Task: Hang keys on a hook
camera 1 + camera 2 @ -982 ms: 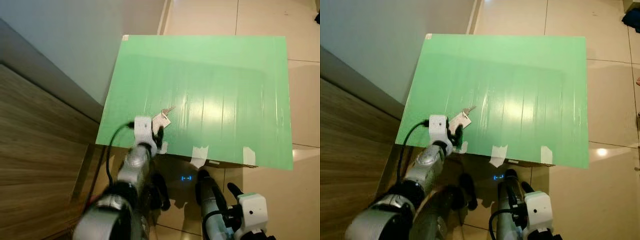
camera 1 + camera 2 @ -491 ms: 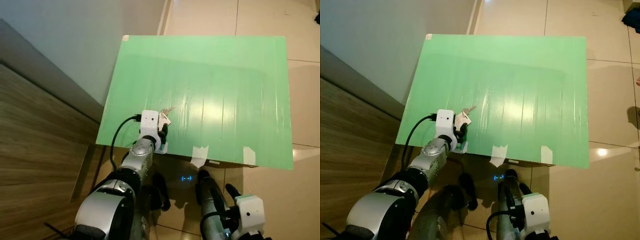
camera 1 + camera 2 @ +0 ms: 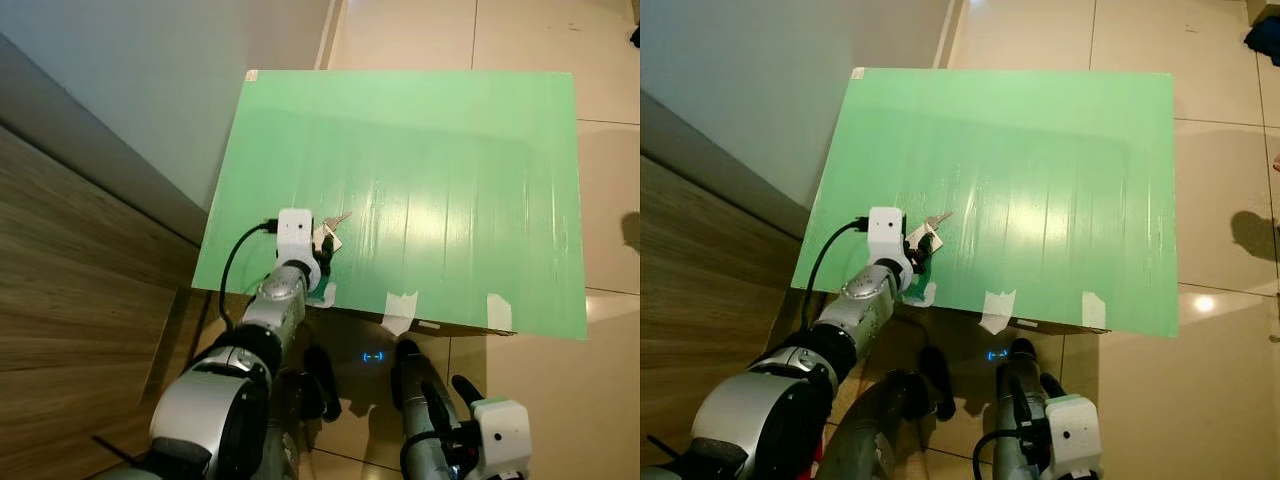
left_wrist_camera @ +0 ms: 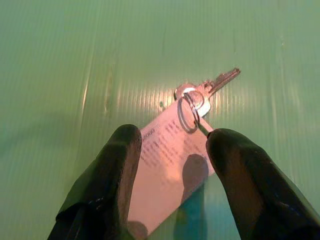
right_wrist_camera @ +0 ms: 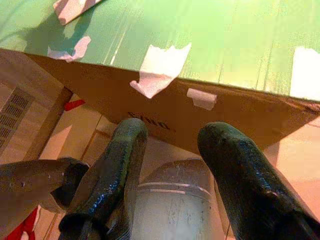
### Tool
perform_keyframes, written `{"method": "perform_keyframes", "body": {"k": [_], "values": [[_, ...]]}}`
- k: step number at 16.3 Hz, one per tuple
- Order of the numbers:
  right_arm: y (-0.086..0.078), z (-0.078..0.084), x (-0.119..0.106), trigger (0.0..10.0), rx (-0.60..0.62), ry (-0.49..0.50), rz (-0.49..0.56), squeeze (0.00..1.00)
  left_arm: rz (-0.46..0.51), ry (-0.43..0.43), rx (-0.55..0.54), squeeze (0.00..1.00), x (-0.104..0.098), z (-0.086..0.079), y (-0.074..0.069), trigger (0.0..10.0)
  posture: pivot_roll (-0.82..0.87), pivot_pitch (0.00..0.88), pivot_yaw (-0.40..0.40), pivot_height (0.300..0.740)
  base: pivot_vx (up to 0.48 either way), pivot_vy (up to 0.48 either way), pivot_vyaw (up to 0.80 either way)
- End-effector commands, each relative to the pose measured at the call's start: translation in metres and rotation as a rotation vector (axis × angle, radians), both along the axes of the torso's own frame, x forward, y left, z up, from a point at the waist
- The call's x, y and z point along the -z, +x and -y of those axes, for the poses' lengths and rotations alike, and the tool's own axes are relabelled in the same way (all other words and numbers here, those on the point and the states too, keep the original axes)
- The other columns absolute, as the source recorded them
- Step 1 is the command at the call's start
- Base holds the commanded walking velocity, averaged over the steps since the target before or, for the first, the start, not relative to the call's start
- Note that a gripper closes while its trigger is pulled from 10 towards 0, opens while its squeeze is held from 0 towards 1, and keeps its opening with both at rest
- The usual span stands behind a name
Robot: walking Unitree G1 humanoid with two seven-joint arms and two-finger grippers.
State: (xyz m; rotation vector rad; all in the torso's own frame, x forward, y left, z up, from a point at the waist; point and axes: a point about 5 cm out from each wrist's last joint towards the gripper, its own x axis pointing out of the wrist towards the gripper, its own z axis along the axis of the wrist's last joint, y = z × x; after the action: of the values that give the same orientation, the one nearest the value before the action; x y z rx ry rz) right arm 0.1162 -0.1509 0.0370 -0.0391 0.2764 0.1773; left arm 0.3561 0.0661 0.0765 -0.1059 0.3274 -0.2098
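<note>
One arm, our left, has reached further over the green board [image 3: 450,180]. In its wrist view, the left gripper [image 4: 172,150] is spread wide around the tag [image 4: 167,150] of the keys [image 4: 202,95], ready to pinch. Our right gripper [image 5: 170,150] hangs apart, low.

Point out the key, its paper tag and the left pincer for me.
key [image 4: 220,81], left wrist view, on the blade.
paper tag [image 4: 167,157], left wrist view, middle of the tag's face.
left pincer [image 4: 172,145], left wrist view, midway between the two black fingertips, which straddle the tag.
</note>
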Motion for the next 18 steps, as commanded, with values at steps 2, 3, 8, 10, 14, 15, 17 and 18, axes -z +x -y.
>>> {"method": "perform_keyframes", "body": {"k": [2,3,8,10,14,15,17,18], "values": [[-0.010,-0.003,0.002,10.0,-0.002,0.000,-0.029,0.00,-0.056,0.024,-0.020,0.00,0.010,-0.007,-0.003,10.0,-0.46,0.388,0.199,0.727,0.000,0.000,0.00],[-0.010,-0.004,0.001,10.0,0.001,0.001,-0.029,0.00,-0.058,0.022,-0.020,0.00,0.010,-0.006,-0.003,10.0,-0.46,0.392,0.201,0.727,0.000,0.000,0.00],[-0.015,-0.005,0.001,10.0,0.012,0.001,-0.037,0.00,-0.083,0.006,-0.005,0.00,0.013,0.002,-0.007,10.0,-0.47,0.411,0.207,0.727,0.000,0.000,0.00],[-0.017,-0.006,0.000,10.0,0.013,0.001,-0.040,0.00,-0.088,0.003,-0.002,0.00,0.014,0.004,-0.008,10.0,-0.47,0.417,0.206,0.727,0.000,0.000,0.00],[-0.019,-0.005,-0.002,10.0,0.013,-0.003,-0.045,0.00,-0.097,0.000,-0.002,0.00,0.015,0.005,-0.008,10.0,-0.48,0.424,0.201,0.727,0.000,0.000,0.00],[-0.020,-0.004,-0.002,10.0,0.013,-0.004,-0.047,0.00,-0.098,-0.004,-0.007,0.00,0.014,0.005,-0.008,10.0,-0.48,0.426,0.200,0.727,0.000,0.000,0.00],[-0.022,-0.005,-0.003,10.0,0.014,-0.005,-0.050,0.00,-0.098,-0.012,-0.017,0.00,0.013,0.005,-0.007,10.0,-0.49,0.430,0.199,0.727,0.000,0.000,0.00],[-0.024,-0.005,-0.003,10.0,0.015,-0.005,-0.052,0.00,-0.094,-0.007,-0.019,0.00,0.013,0.004,-0.007,10.0,-0.49,0.433,0.200,0.727,0.000,0.000,0.00]]}}
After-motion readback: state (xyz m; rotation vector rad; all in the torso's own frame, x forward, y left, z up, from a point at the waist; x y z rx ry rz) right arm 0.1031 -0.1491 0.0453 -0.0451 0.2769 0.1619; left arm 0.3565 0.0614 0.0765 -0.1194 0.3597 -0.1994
